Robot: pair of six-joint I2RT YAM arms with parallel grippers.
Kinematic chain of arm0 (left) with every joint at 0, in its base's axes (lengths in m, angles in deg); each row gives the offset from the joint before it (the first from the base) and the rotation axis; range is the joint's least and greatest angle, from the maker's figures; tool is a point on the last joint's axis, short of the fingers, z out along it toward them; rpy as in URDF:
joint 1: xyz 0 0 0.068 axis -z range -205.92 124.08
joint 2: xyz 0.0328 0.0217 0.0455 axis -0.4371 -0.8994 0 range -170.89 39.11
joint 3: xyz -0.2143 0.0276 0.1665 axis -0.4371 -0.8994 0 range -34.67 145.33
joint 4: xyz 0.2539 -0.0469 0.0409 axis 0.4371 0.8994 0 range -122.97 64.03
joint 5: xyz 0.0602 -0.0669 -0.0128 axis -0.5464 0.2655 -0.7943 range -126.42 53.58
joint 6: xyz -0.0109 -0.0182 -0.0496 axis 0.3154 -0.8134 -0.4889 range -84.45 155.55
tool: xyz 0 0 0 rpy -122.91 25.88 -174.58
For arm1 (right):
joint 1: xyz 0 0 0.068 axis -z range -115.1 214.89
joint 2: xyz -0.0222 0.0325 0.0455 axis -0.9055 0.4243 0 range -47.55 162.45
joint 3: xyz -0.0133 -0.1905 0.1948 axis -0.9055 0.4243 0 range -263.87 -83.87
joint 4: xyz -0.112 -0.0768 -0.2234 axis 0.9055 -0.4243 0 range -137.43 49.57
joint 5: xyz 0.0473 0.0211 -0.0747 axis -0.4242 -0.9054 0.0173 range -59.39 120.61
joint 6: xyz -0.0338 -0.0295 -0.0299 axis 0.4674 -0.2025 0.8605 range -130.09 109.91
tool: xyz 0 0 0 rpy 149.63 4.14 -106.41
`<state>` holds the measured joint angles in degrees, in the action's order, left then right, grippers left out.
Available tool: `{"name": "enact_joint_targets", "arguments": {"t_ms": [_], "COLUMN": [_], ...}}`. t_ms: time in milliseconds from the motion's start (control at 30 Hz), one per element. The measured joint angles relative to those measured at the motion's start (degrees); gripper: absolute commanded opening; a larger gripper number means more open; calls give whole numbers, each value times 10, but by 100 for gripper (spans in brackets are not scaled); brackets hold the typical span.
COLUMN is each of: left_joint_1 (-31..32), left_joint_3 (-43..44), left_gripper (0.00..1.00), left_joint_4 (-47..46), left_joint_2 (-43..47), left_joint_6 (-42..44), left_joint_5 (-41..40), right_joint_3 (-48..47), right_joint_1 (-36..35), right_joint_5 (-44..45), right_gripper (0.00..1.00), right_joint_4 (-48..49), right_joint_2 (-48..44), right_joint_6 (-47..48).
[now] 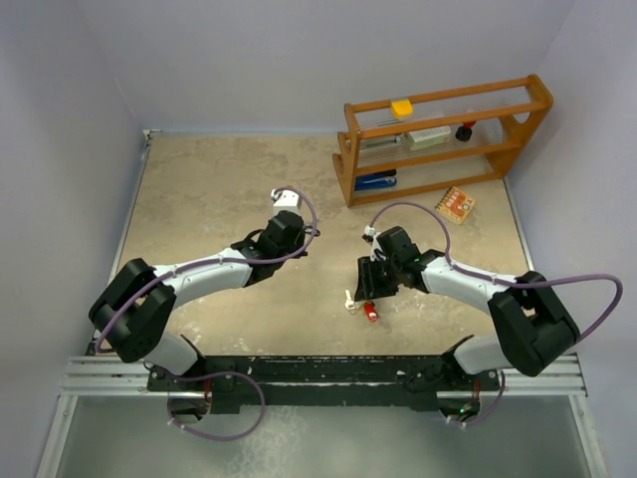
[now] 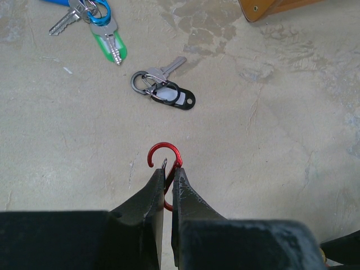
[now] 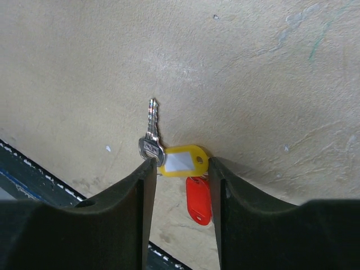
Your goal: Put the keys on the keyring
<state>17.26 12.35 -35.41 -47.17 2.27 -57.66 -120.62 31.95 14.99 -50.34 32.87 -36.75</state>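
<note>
In the left wrist view my left gripper [image 2: 169, 171] is shut on a small red S-shaped clip [image 2: 165, 153], whose upper hook sticks out past the fingertips. Ahead of it on the table lie a silver key with a black tag [image 2: 169, 93] on a dark clip, and farther left a bunch of blue- and green-headed keys [image 2: 101, 28]. In the right wrist view my right gripper [image 3: 181, 166] is open, low over the table. Its jaws stand on either side of a silver key with a yellow tag [image 3: 179, 160]. A red tag [image 3: 198, 199] lies just in front of it.
A wooden shelf [image 1: 438, 139] with small items stands at the back right; its corner shows in the left wrist view [image 2: 270, 8]. A small orange box [image 1: 455, 204] lies in front of it. The black mounting rail [image 1: 318, 368] runs along the near edge.
</note>
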Motion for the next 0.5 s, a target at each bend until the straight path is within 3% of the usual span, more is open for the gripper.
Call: {"name": "enact_joint_targets", "arguments": {"t_ms": [167, 333, 500], "left_joint_1": [0, 0, 0], "left_joint_3": [0, 0, 0], "left_gripper": [0, 0, 0], "left_joint_4": [0, -1, -1], "left_joint_2": [0, 0, 0], "left_joint_6": [0, 0, 0], "left_joint_5": [0, 0, 0], "right_joint_3": [5, 8, 9], "right_joint_1": [0, 0, 0], "right_joint_5": [-6, -5, -4], "right_gripper": [28, 7, 0], "right_joint_4": [8, 15, 39], "right_joint_2": [2, 3, 0], "right_joint_6": [-4, -10, -15]}}
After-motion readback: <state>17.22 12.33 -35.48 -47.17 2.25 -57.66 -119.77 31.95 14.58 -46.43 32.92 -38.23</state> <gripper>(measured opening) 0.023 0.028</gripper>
